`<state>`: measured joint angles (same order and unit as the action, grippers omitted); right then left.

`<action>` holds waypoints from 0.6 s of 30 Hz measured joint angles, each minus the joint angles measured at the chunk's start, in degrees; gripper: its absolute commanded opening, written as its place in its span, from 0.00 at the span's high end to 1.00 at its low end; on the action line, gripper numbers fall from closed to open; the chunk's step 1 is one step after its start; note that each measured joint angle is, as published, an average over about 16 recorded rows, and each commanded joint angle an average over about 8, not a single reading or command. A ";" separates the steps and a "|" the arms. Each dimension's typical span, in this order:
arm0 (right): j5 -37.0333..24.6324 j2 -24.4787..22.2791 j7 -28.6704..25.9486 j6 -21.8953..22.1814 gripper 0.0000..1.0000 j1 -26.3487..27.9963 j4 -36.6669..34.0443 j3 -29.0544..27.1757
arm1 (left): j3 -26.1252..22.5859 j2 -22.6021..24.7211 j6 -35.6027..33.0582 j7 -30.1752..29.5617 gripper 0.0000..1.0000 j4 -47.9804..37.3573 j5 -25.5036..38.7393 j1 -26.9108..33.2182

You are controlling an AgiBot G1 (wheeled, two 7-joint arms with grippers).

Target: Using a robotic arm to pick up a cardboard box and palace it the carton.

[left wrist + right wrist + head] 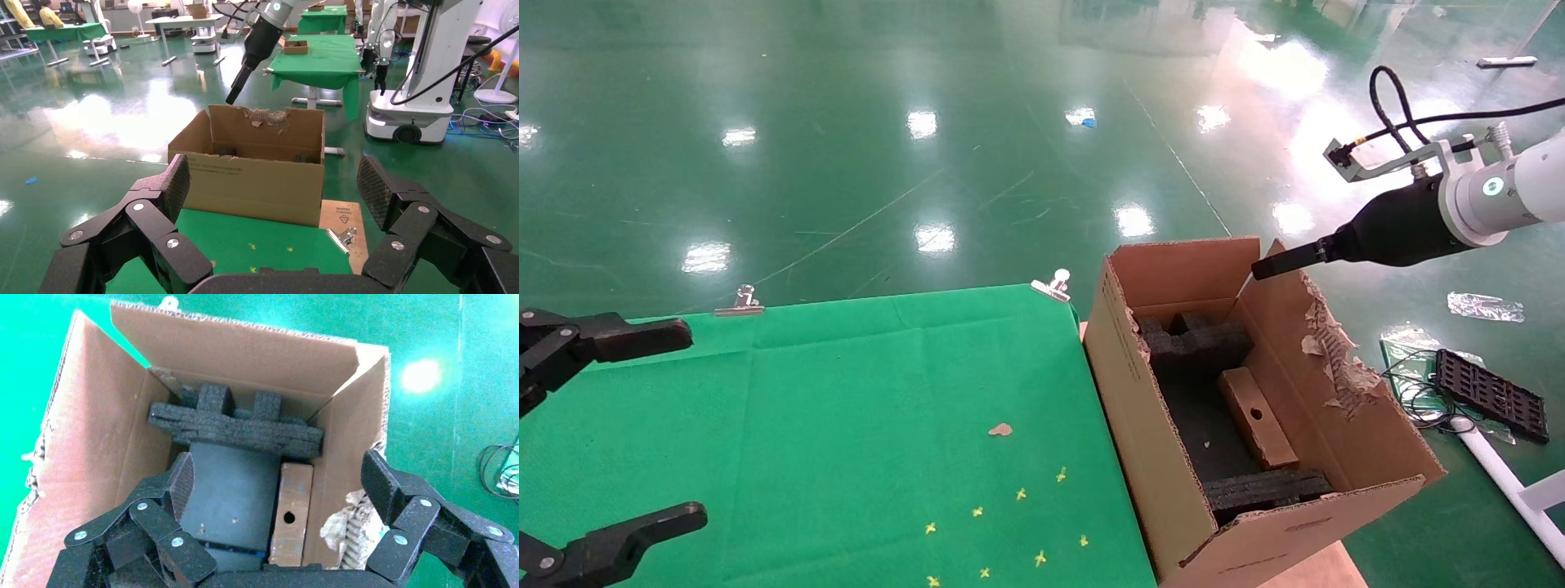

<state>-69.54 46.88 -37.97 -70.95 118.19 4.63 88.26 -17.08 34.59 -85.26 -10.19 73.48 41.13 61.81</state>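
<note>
At the far left of the head view, the left hand (605,425) hangs released over the green bench (846,392). Centre-right, the carton (1164,441) holds the cardboard box (1257,416), lying flat on black foam (1197,343) against its right wall. It looks light, stiff and tape-slick; grip its long edges. The carton's printed side text seems unreadable. Upper right, the right hand (281,496) hovers released above.

Table (846,384) covered by a green cloth, held by two metal clips (1052,285) at its far edge. Carton (1164,457) at its right end; a brown scrap (1000,429) and yellow marks (1019,494) on the cloth.
</note>
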 measured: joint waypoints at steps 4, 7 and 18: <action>1.56 -0.73 1.68 0.20 0.00 -2.07 2.29 -2.82 | -0.01 0.00 0.00 0.01 0.00 -0.02 -0.01 0.00; 2.77 -1.29 2.81 -0.20 0.00 -4.03 4.68 -5.53 | -0.02 0.00 0.00 0.02 0.00 -0.03 -0.01 0.01; 7.55 -3.34 7.51 -2.97 0.00 -14.07 16.96 -18.30 | -0.05 -0.01 0.00 0.04 0.00 -0.05 -0.03 0.03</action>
<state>-61.99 43.54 -30.45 -73.92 104.12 21.59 69.96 -17.13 34.58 -85.26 -10.15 73.43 41.09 61.83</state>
